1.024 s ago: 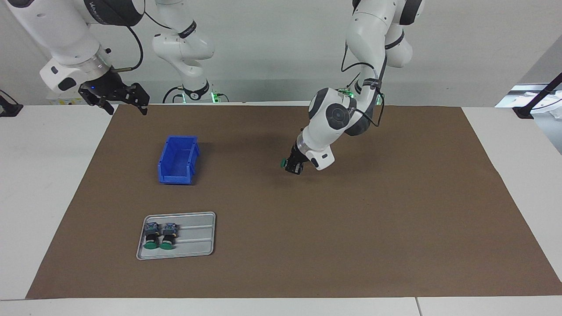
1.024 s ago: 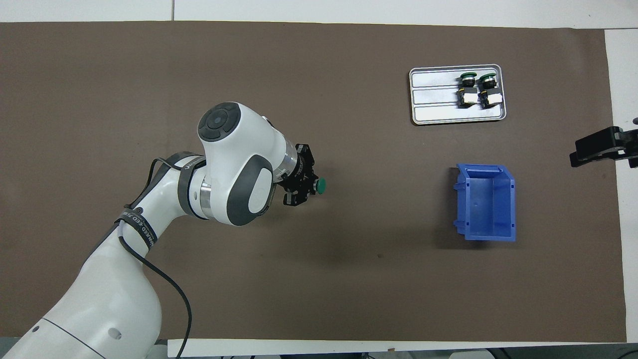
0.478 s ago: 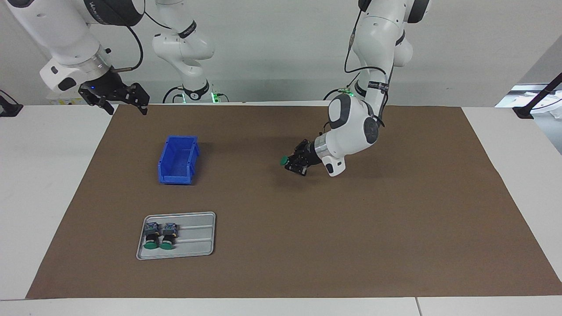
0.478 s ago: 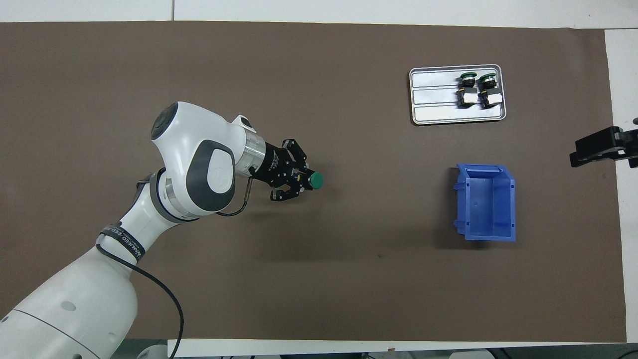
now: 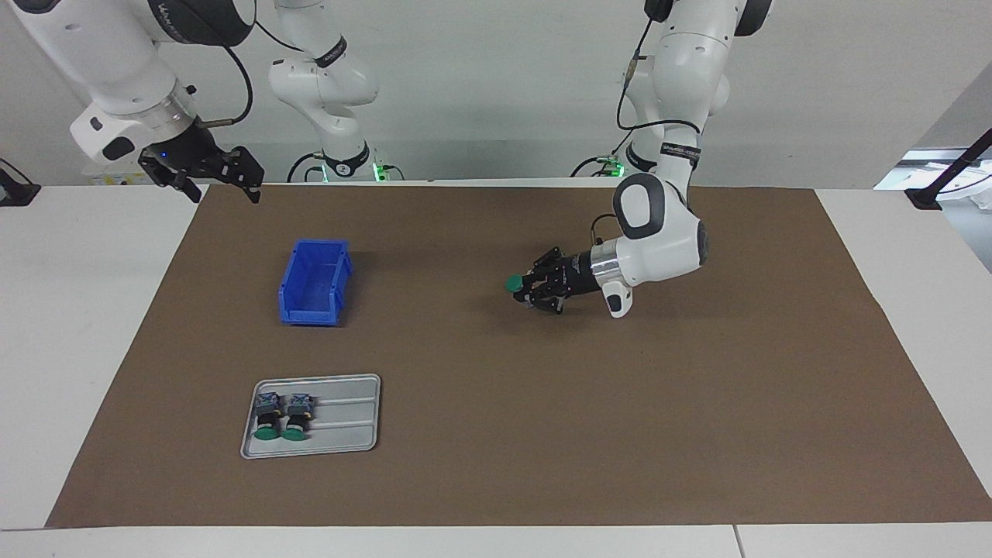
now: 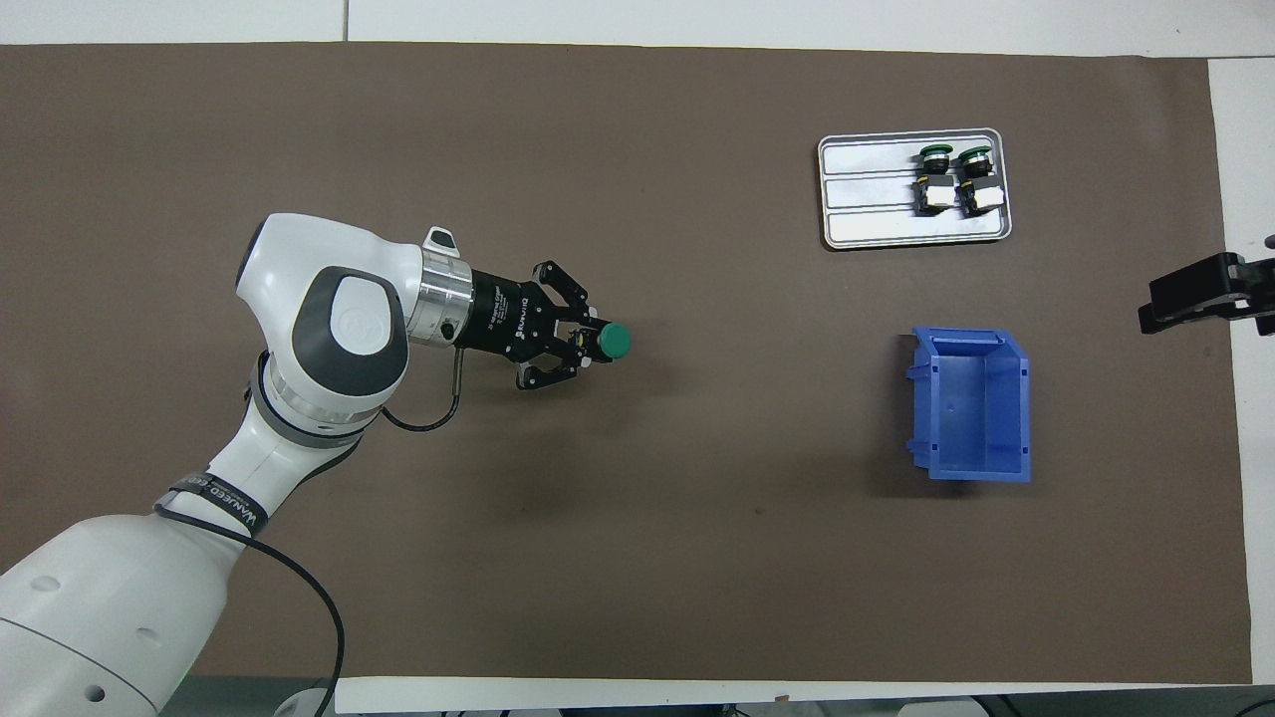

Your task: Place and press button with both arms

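Note:
My left gripper [image 5: 532, 289] slants down just above the middle of the brown mat and is shut on the button [image 5: 513, 284]. The button's green cap points toward the right arm's end of the table. Its barrel and block are mostly hidden between the fingers. In the overhead view the left gripper [image 6: 586, 344] holds the button [image 6: 615, 342] the same way. My right gripper [image 5: 217, 180] waits open and empty in the air over the mat's edge beside the blue bin [image 5: 314, 283]; its tips show in the overhead view [image 6: 1190, 294].
The blue bin [image 6: 971, 403] stands open-topped toward the right arm's end. A grey metal tray [image 5: 345, 425], also in the overhead view [image 6: 867, 189], lies farther from the robots and holds two alike green-capped switches [image 5: 283, 416] [image 6: 954, 179].
The left arm's wrist has tilted up from steep to a slant and its elbow has moved toward its own end. The held button has shifted slightly that way. The right arm has not moved.

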Controlling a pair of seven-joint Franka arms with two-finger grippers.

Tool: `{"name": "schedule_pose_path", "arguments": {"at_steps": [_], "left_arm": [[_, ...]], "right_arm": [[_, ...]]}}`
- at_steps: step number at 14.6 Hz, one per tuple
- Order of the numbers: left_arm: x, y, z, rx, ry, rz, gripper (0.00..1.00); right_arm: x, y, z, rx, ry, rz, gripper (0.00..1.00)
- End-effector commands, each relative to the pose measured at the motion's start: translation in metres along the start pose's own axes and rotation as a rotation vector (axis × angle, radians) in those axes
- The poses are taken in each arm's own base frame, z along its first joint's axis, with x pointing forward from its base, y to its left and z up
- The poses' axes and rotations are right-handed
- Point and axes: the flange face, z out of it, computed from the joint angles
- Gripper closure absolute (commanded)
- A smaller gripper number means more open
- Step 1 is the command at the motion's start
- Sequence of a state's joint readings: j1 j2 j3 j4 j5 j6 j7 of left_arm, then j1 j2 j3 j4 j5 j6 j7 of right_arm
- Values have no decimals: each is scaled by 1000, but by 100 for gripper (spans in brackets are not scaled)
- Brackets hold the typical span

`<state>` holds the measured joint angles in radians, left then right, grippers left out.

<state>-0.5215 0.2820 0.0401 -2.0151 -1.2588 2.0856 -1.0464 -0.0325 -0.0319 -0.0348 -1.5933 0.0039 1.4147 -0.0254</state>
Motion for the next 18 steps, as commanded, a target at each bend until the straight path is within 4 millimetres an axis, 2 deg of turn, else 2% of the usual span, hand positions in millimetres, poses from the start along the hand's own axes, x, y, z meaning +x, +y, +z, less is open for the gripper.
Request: {"name": "schedule_pose_path", "arguments": {"at_steps": [1, 3, 5, 9, 15, 18], "left_arm": [[12, -19, -12, -36, -121, 5, 82], [24, -22, -14, -76, -173, -32, 82], [41, -34, -9, -109, -236, -39, 82], [69, -35, -7, -153, -354, -57, 82], [91, -38, 13, -170, -379, -60, 82], [98, -43, 11, -168, -399, -44, 82]], "right_arm": [[-7, 1, 0, 3, 9, -18, 2], [-7, 1, 0, 3, 9, -16, 2], [-7, 1, 0, 3, 9, -18, 2], [-7, 1, 0, 3, 10, -18, 2], [-7, 1, 0, 3, 9, -18, 2], [-7, 1, 0, 3, 9, -16, 2]]}}
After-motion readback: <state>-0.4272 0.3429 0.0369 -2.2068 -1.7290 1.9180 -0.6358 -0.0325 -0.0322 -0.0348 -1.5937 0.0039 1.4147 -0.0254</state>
